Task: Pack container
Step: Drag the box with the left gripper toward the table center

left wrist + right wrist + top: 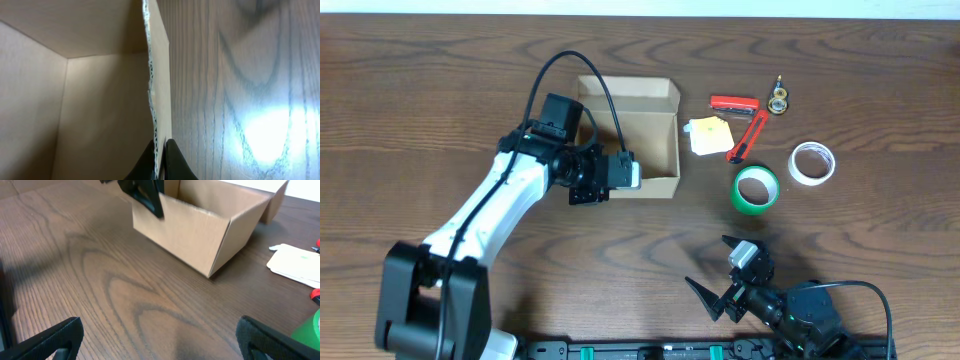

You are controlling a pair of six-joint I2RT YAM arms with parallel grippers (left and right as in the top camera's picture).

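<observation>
The container (655,125) is an open tan cardboard box at the table's middle back, with its flap lid folded back on the far side. It looks empty inside. My left gripper (620,175) is shut on the box's front wall near its left corner. The left wrist view shows both fingers (160,159) pinching the wall's edge (151,90), one inside and one outside. My right gripper (722,287) is open and empty near the front edge, well short of the box. The right wrist view shows the box (200,227) ahead, between my spread fingers (162,340).
Right of the box lie a yellow note pad (709,135), a red box cutter (748,135), a red stapler-like item (733,103) and a small gold object (779,98). A green tape roll (756,188) and a white tape roll (813,162) lie further right.
</observation>
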